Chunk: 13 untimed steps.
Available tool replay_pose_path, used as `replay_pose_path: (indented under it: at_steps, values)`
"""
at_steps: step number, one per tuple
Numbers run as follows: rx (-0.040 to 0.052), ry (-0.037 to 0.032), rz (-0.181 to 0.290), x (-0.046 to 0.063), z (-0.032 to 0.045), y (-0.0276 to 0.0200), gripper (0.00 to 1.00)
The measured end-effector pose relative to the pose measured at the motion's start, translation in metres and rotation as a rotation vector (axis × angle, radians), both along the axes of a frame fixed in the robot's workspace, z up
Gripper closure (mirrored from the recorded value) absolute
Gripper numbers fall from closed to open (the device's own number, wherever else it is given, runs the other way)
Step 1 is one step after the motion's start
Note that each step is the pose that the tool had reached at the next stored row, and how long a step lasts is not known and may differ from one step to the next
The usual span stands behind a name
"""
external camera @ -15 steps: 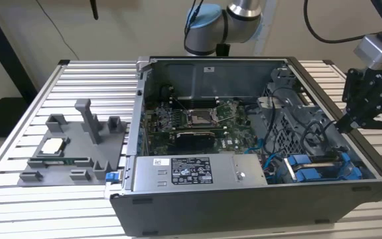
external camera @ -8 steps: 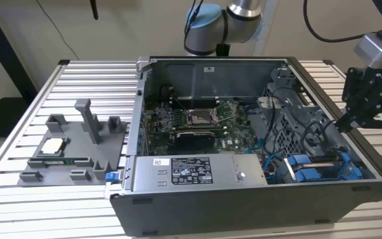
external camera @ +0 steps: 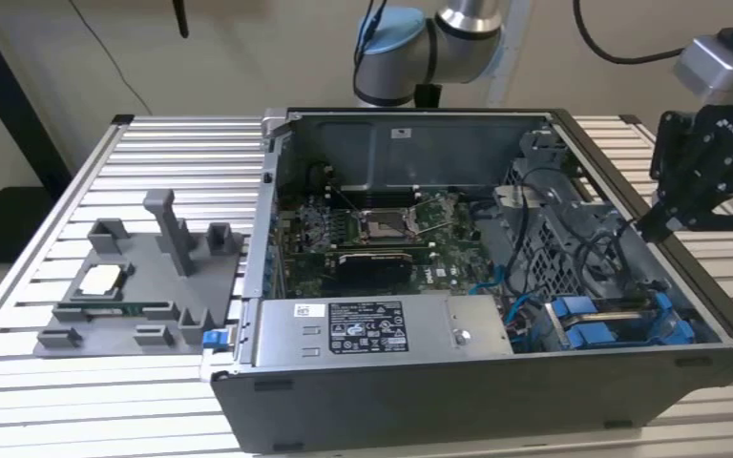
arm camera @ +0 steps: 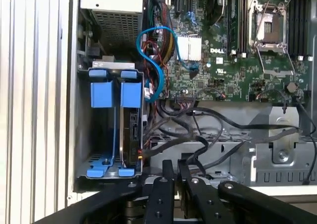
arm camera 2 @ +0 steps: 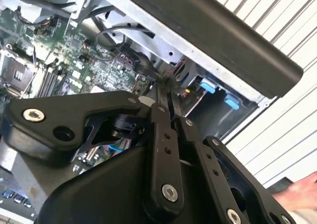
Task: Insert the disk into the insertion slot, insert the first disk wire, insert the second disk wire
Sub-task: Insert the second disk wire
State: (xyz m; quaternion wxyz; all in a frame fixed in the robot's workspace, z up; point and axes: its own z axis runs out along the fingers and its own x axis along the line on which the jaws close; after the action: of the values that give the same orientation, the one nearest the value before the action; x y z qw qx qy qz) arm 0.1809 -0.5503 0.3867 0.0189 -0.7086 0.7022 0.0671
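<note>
Your gripper [arm camera: 172, 170] looks clenched on a dark disk wire, low in the first wrist view above the other dark wires [arm camera: 208, 130], and could snag them; the disk [arm camera: 130, 130] sits in its blue slot at lower left

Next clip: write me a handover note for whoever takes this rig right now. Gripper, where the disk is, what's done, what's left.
Gripper: fingers shut, holding a dark disk wire, hovering over the open computer case at its drive-bay end, on the exterior view's right.
Disk: seated in the drive bay in its blue carrier, beside a blue cable.
Done: disk insertion looks complete.
Left: the two disk wires; whether either is plugged in cannot be told from these views.
</note>
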Motion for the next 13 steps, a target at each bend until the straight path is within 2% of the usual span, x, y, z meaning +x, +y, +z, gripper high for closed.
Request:
replay_pose_path:
  at_steps: [6, 13]
  values:
    - [0.0005, 0.0001, 0.0, -0.017, 0.0128, 0.0, 0.84]
    - [-0.0006, 0.0004, 0.0, -0.046, 0.0137, 0.0, 0.84]
